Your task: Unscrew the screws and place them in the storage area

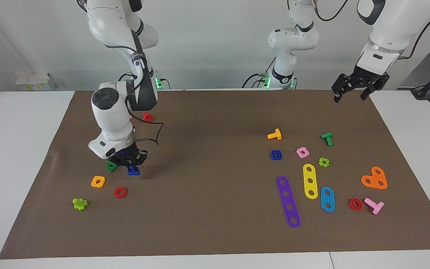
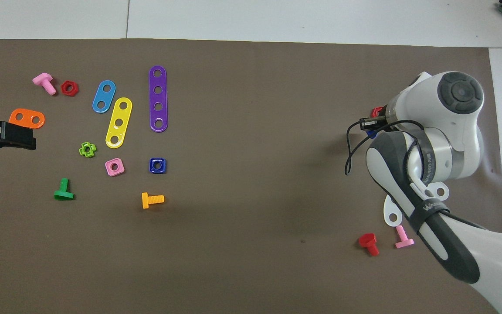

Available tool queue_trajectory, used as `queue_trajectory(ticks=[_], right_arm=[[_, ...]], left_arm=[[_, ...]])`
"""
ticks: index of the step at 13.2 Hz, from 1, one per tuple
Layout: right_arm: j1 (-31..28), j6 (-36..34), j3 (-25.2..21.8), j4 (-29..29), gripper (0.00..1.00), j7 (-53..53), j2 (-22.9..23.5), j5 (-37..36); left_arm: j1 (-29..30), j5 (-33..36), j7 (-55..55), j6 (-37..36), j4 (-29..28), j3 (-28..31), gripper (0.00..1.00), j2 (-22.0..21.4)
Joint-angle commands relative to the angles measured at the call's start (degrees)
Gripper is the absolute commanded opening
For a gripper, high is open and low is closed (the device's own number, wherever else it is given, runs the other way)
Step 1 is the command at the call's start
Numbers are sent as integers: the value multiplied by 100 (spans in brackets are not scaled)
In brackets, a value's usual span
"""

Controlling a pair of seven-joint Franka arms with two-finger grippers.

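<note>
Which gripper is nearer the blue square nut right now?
Left. The left gripper hangs over the mat's edge at its own end of the table, closer to the blue square nut. The right gripper is down at the blue bolt, toward the right arm's end.

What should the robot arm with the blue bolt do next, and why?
Probably lower the bolt to the mat and let go. The right gripper is low over the mat with the blue bolt right under it, beside a green nut, an orange nut and a red nut, so the bolt seems to be nearing the storage spot. The left gripper waits up high.
</note>
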Motion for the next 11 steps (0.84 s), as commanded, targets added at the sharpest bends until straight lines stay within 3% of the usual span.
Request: queue_trajectory(ticks=[1,5,6,7,11], right_arm=[[-339,830,131,-1019,0,-550,-329,193],[-357,1035,123,-1223,0,-682,-329,220],[-374,1035,114,-1241,22,-701,-320,220],[-375,1017,114,-1232,99,-675,-320,228],[-313,589,105,-724,100,-107,-521,228]], left_arm=[[-11,139,-72,-105,-133,37,100,-142],[-20,139,-72,-105,-133,37,100,-142],[-11,139,-72,-97,-133,46,100,-142],[-11,139,-72,-105,-133,46,100,-142],[-11,139,-72,-97,-133,46,100,-142]])
